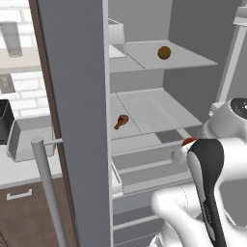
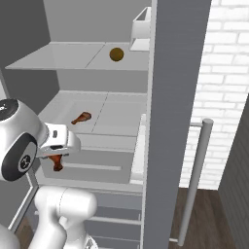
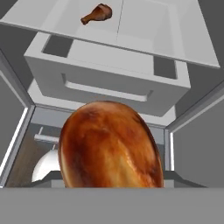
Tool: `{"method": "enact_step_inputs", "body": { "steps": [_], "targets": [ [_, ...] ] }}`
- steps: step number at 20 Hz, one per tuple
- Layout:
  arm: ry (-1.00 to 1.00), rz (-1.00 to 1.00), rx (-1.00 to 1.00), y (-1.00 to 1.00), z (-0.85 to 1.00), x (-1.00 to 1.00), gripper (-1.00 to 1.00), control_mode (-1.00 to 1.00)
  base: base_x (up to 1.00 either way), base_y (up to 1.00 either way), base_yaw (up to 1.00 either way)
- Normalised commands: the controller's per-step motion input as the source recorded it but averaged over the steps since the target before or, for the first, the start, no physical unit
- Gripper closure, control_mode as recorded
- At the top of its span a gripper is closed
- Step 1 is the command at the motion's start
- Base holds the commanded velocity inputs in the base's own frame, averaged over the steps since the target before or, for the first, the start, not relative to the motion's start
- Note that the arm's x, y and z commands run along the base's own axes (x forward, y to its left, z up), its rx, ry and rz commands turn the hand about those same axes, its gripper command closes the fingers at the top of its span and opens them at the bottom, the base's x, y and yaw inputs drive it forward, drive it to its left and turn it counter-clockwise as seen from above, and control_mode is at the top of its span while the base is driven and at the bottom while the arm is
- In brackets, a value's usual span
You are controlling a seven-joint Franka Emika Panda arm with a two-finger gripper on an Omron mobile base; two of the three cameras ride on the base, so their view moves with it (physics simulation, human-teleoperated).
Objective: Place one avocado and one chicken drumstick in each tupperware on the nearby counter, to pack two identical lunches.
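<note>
A glossy reddish-brown chicken drumstick (image 3: 109, 146) sits right in front of the hand camera, hiding the fingertips. From the right base view it hangs under my gripper (image 2: 56, 158), which is shut on it, in front of the open fridge's lower drawer. A sliver of it (image 1: 189, 141) peeks past my arm. A second chicken drumstick (image 1: 121, 121) (image 2: 81, 117) (image 3: 97, 14) lies on the middle fridge shelf. An olive-brown avocado (image 1: 164, 52) (image 2: 116, 54) rests on the upper shelf. A light-grey tupperware (image 1: 26, 137) stands on the counter (image 1: 19, 174) left of the fridge.
The open fridge door (image 1: 77, 120) (image 2: 170, 121) stands between the shelves and the counter, its bar handle (image 1: 46, 193) (image 2: 195, 185) sticking out. A black toaster (image 1: 5, 120) sits by the tupperware. A white drawer (image 3: 109, 83) lies under the middle shelf.
</note>
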Motion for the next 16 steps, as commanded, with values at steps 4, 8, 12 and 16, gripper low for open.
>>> {"method": "enact_step_inputs", "body": {
  "steps": [4,8,12,16],
  "targets": [
    [0.0,0.0,0.0,0.0,0.0,0.0,1.0,1.0,-0.15,0.0,0.05],
    [0.0,0.0,0.0,0.0,0.0,0.0,1.0,1.0,-0.7,-0.01,0.25],
    [0.0,0.0,0.0,0.0,0.0,0.0,1.0,1.0,-0.73,0.0,0.45],
    [0.0,0.0,0.0,0.0,0.0,0.0,1.0,1.0,-0.69,0.02,0.6]
  ]
}}
